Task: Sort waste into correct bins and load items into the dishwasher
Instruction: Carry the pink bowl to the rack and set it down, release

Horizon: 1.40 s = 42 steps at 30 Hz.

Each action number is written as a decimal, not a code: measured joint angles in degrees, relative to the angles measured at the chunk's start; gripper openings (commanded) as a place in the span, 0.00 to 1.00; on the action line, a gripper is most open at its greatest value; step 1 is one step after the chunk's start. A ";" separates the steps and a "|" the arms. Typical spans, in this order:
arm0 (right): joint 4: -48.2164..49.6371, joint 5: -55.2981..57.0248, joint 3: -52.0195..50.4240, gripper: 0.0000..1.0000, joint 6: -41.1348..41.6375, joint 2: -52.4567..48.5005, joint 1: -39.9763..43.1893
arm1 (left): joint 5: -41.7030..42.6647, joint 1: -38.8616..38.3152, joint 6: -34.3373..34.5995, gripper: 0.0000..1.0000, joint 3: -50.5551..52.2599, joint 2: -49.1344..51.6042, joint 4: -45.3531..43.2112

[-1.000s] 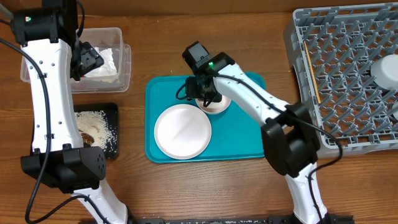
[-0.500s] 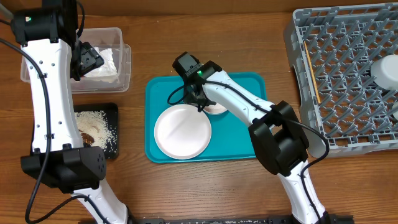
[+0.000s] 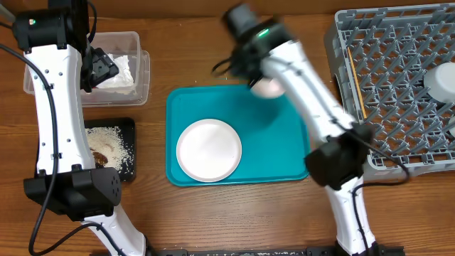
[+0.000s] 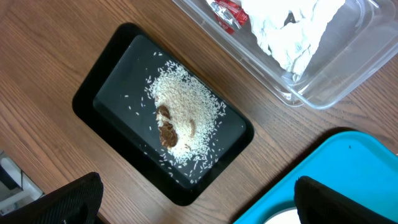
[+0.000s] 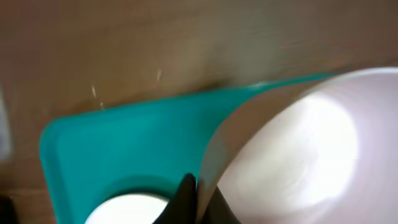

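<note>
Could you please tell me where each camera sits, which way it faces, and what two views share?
Overhead: fixed above the table, looking down at the teal tray, dish rack, left arm and right arm.
Left wrist: on the left arm, looking down at the black tray; its open fingers frame the bottom.
Right wrist: on the right arm, close on the pinkish-white bowl its fingers pinch by the rim.
Shared: the white plate shows overhead and from the right wrist.
</note>
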State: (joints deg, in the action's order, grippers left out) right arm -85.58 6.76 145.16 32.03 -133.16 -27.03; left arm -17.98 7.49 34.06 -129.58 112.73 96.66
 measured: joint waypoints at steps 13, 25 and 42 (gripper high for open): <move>15.65 -21.70 14.73 0.04 -16.55 -0.13 47.12 | 0.00 0.00 0.00 1.00 0.00 0.00 0.02; 58.12 -41.11 -12.63 0.04 -15.39 -0.22 58.31 | -0.02 0.00 0.02 1.00 0.00 0.00 0.00; 94.16 -61.35 -33.55 0.04 -11.10 -4.55 56.85 | 0.00 0.00 0.02 1.00 0.00 0.00 -0.02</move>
State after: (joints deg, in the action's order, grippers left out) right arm 8.58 -54.59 111.61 20.93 -137.71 29.82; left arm -17.98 7.49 34.09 -129.58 112.73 96.64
